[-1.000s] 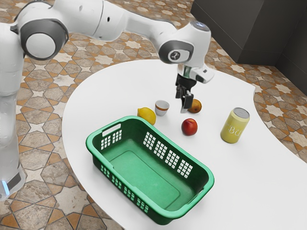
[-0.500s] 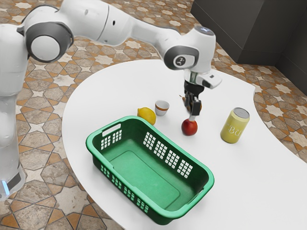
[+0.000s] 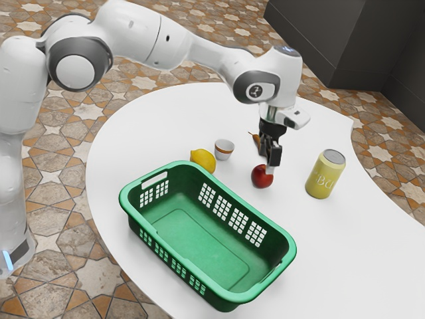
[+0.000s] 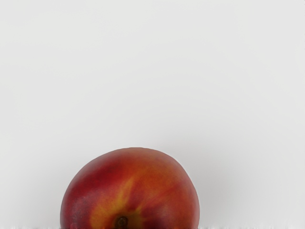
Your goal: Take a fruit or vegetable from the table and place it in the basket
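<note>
Basket (image 3: 189, 183) shows its green floor (image 3: 199, 239); pincer (image 3: 271, 163) is at the red fruit (image 3: 260, 178), closed or apart I cannot tell.

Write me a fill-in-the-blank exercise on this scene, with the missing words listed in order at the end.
The basket is coloured ____.
In the exterior view, the round fruit nearest the hand looks mostly ____.
The yellow fruit near the basket's rim is a ____.
The can is not lying on its side but standing ____.

Missing words: green; red; lemon; upright.
</note>
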Controlling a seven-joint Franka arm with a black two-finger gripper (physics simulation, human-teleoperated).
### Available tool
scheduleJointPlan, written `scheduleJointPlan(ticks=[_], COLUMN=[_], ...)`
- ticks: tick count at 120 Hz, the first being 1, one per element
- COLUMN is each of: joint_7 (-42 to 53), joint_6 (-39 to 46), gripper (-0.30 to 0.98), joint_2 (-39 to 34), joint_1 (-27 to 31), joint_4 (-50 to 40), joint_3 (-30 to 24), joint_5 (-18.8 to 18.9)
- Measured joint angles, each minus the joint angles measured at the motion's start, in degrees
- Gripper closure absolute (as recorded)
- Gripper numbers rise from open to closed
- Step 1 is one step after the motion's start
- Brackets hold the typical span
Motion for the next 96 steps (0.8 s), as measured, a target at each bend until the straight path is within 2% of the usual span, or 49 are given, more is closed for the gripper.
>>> scheduleJointPlan(ticks=[96], joint_7=[0.93], joint_6=[-0.16], gripper=[0.0], joint_2=[3.17], joint_1=[1.55], joint_4=[-0.3], joint_3=[-0.92], joint_5=[-1.11])
